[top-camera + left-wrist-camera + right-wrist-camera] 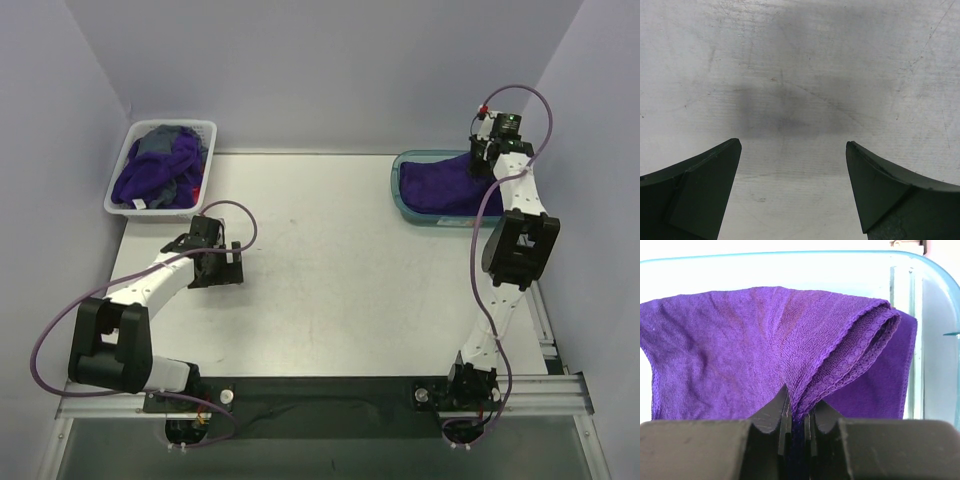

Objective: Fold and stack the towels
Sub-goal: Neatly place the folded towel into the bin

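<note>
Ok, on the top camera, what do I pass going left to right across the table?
White basket holding a heap of purple towels → left gripper, open → teal tray with the folded purple towel → right gripper, shut on that towel at the tray's right end.

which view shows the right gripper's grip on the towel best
Right wrist: up close, the right gripper is shut on the purple towel. Top external shows it small, in the teal tray; left wrist shows only table.

Table (340, 270) middle open under left claw (794, 144) — basket (120, 180) far left, tray (397, 188) far right.
</note>
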`<action>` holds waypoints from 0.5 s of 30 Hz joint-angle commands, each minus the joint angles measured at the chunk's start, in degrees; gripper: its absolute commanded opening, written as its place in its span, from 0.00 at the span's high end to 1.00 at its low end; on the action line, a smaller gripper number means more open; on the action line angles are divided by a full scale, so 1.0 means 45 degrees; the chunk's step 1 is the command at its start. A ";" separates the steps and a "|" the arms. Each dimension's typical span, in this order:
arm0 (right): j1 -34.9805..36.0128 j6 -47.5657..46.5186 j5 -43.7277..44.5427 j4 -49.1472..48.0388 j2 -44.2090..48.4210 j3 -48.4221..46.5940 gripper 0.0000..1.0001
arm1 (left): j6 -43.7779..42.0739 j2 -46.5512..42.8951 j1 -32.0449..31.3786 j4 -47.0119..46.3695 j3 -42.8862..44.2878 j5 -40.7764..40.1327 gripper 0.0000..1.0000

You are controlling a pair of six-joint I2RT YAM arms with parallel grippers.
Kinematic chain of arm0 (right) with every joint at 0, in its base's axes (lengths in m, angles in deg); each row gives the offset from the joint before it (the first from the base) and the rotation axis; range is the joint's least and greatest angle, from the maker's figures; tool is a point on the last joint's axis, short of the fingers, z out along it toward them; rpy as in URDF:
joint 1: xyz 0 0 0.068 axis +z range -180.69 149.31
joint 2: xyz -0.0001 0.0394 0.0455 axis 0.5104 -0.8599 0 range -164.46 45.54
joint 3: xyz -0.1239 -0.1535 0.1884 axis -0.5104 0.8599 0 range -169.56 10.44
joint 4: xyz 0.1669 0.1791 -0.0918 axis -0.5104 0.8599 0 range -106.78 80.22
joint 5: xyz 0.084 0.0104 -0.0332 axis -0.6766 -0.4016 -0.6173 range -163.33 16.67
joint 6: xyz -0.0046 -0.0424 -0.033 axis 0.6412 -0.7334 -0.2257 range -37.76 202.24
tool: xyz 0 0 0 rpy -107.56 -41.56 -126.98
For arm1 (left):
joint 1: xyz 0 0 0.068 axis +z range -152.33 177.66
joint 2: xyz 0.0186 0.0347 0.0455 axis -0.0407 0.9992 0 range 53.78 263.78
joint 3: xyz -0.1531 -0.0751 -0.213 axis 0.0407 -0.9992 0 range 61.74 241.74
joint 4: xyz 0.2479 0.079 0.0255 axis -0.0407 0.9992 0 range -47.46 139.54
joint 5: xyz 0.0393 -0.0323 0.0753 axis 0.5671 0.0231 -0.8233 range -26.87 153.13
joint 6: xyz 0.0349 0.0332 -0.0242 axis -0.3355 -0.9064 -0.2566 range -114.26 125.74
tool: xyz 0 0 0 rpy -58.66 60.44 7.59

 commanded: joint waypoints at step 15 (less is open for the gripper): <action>-0.0265 0.0773 0.3703 -0.0576 -0.0239 0.0174 0.59 | -0.0266 0.0214 0.0092 -0.0378 0.0486 0.0119 0.02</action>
